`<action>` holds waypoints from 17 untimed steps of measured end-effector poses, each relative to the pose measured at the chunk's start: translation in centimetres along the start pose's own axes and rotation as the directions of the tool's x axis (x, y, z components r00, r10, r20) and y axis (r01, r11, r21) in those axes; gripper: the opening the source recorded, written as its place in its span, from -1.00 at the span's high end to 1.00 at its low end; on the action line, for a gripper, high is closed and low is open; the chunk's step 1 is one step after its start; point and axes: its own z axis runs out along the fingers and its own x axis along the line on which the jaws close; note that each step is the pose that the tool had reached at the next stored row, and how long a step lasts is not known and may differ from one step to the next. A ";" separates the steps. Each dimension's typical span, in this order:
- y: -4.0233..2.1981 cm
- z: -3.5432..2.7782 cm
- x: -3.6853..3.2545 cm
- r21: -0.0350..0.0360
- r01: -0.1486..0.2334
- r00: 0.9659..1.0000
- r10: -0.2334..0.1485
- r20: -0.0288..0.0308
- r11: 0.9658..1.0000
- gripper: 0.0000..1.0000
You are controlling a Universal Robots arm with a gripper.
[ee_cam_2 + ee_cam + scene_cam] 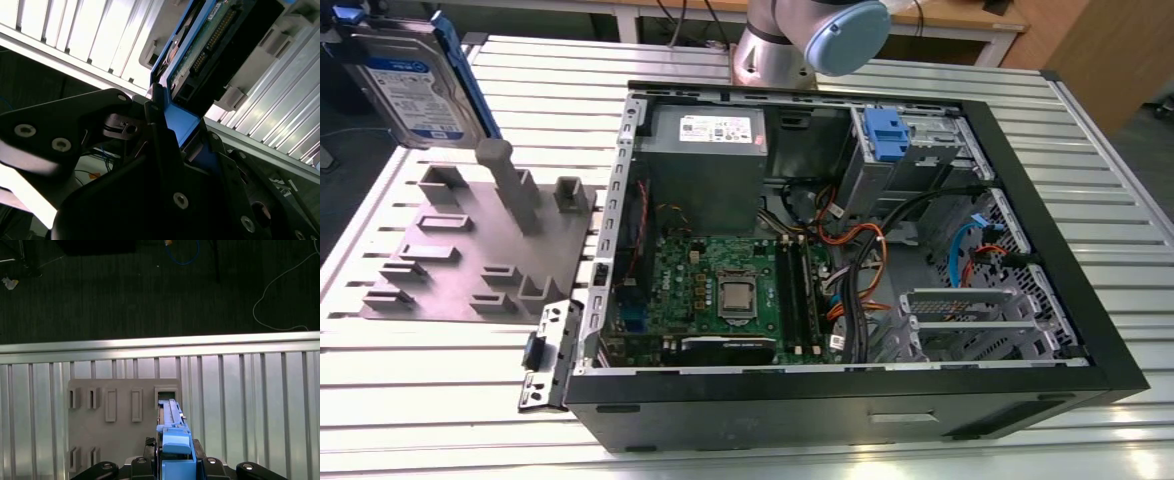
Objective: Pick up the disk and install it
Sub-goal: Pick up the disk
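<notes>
The disk, a silver hard drive with a white-and-blue label in a blue carrier, hangs upright at the exterior view's far left. It is above the far corner of the grey fixture plate and clear of it. In the first wrist view my gripper is shut on the carrier's blue end. The disk runs edge-on from there toward an empty slot in the plate. In the second wrist view the black fingers clamp the blue carrier, and the disk's circuit-board side shows beyond them.
An open black computer case lies on the slatted aluminium table. Inside it are a grey power supply, a blue-tabbed carrier in the drive bay, a motherboard and loose cables. The arm's base stands behind the case.
</notes>
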 end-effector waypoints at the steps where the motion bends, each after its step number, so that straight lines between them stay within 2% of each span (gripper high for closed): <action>1: 0.00 -0.05 0.00 0.000 0.000 1.000 0.000 0.000 1.000 0.27; 8: 0.00 -0.31 0.00 0.000 0.000 1.000 0.000 0.000 1.000 0.27; 9: -0.01 -1.26 -0.01 0.000 0.000 1.000 0.000 0.000 1.000 0.27; 17: -0.01 -1.59 -0.01 0.000 0.000 1.000 0.000 0.000 1.000 0.27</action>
